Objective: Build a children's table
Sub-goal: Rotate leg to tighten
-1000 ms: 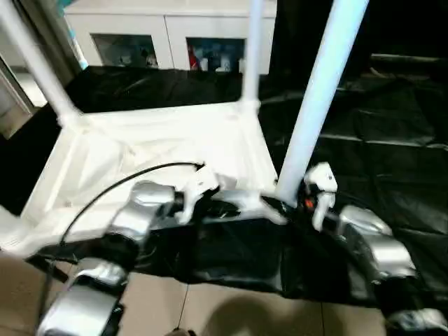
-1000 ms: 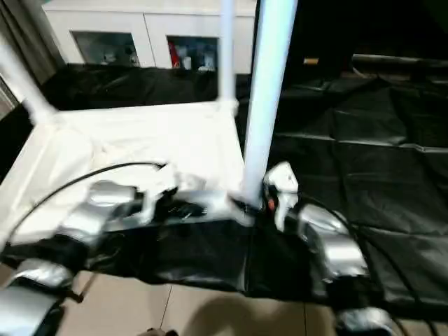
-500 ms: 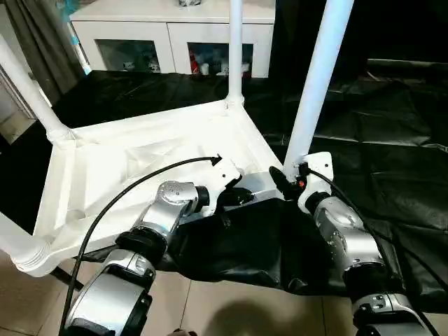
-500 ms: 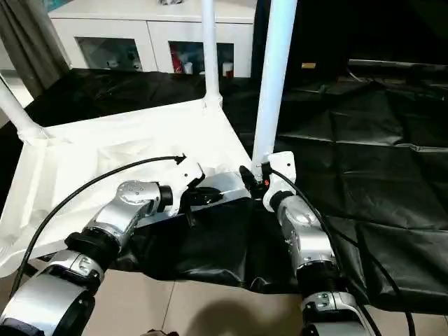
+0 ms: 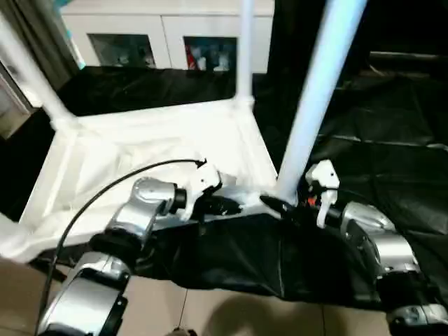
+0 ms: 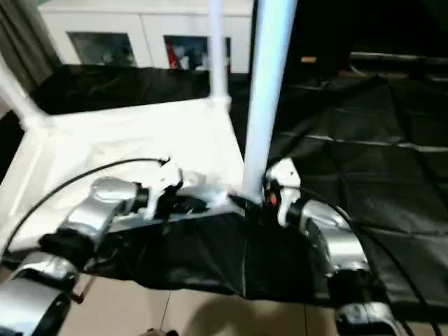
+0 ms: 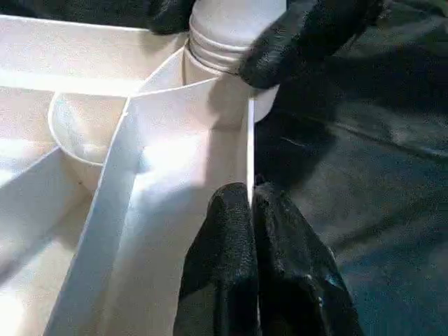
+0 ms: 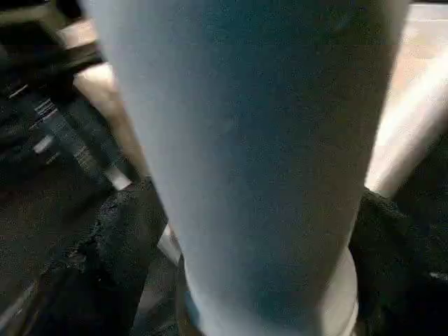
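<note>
Looking down thru the head cam: the children's table (image 5: 150, 140) lies upside-down on a black sheet (image 5: 392, 119) on the floor, ribbed underside up, legs standing from its corner sockets. My left hand (image 5: 222, 205) sits at the top's near edge, close to the near right corner. My right hand (image 5: 280, 206) is at that corner, at the base of the nearest leg (image 5: 316, 98). A white cabinet (image 5: 168, 38) w/ glass doors stands past the sheet's far edge.

Left wrist cam: my left hand (image 7: 250, 210) is pinched closed on the thin rim wall of the top, fingers (image 7: 224, 231) either side of it. Beyond, my right hand's black fingers (image 7: 308, 35) flank the leg's base at its round socket.

Right wrist cam: the leg (image 8: 245, 140) stands betw. my right fingers (image 8: 119, 245); they're spread wide around it, and I can't tell if they press on it.
</note>
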{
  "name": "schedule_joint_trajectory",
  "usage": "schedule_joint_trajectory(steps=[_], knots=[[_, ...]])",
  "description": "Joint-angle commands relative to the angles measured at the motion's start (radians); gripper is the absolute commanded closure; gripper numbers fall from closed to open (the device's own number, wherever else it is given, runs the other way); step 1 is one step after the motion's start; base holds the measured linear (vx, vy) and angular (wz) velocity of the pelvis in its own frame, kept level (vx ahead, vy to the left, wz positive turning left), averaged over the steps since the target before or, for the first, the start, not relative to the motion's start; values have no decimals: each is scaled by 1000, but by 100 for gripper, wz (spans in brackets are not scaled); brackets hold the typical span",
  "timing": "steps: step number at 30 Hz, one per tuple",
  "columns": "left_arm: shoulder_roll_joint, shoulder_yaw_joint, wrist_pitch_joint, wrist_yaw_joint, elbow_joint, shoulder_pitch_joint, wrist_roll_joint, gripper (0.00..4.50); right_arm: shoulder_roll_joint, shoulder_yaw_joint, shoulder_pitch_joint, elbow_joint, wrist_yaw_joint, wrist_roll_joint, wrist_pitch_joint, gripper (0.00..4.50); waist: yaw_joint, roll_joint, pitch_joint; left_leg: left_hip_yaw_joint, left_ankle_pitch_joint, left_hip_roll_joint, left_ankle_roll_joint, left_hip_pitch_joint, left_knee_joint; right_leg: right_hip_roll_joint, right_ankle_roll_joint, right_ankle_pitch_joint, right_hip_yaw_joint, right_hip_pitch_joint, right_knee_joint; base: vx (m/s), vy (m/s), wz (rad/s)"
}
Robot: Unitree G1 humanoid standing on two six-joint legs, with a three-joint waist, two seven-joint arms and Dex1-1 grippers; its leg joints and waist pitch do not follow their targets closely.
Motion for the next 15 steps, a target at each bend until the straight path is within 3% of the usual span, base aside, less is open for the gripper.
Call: schedule_joint_trajectory(steps=[1, 4, 5, 6, 10, 15], knots=[[2, -16, 0, -46, -28, 5, -25, 450, -1, 59, 19, -21, 67, 7, 19, 72, 4, -10, -72, -11, -116, 35, 144, 23, -41, -44, -307, 83, 19, 49, -31, 0, 0, 0], [20, -13, 8, -72, -36, 8, -32, 450, -25, 64, 23, -26, 100, 8, 22, 72, 6, -10, -69, -11, -159, 36, 124, 25, -45, -46, -302, 12, 20, 49, -37, 0, 0, 0], [28, -11, 11, -84, -40, 9, -36, 450, -35, 64, 22, -25, 112, 5, 21, 72, 6, -11, -68, -12, -186, 37, 105, 27, -49, -47, -296, -34, 21, 49, -40, 0, 0, 0], [37, -8, 14, -92, -40, 8, -40, 450, -42, 61, 20, -22, 123, 3, 20, 95, 6, -11, -67, -12, -194, 38, 96, 27, -50, -48, -293, -50, 22, 48, -41, 0, 0, 0], [46, -7, 19, -105, -44, 9, -41, 450, -45, 56, 19, -26, 133, 16, 29, 109, 6, -12, -67, -12, -193, 36, 86, 26, -50, -48, -289, -63, 23, 49, -42, 0, 0, 0], [39, -6, 21, -102, -46, 11, -44, 450, -37, 66, 42, -49, 140, 33, 49, 158, 9, -12, -72, -12, -163, 35, 96, 25, -44, -49, -292, -24, 23, 51, -36, 0, 0, 0]])
